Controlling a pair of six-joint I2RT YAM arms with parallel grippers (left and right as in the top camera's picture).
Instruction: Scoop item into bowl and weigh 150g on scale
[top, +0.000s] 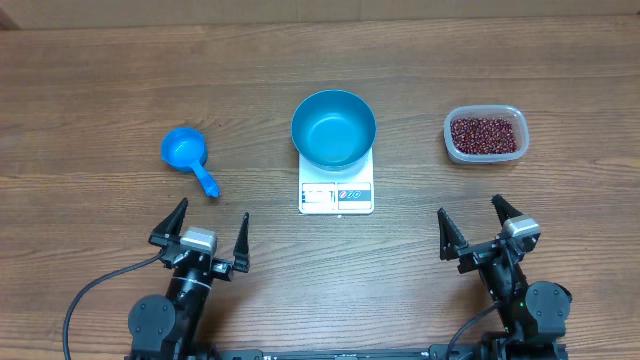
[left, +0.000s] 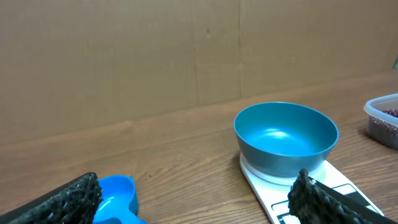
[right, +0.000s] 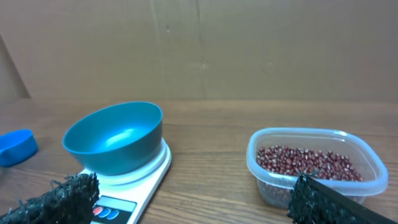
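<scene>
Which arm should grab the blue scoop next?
Left. The scoop lies just ahead of the open left tool. The right tool, also open, sits to the right of the scale, near the tub of beans.

No words or numbers can be read. The scale (top: 336, 196) has small red and blue marks on its near edge, but they are too tiny and blurry to read.
</scene>
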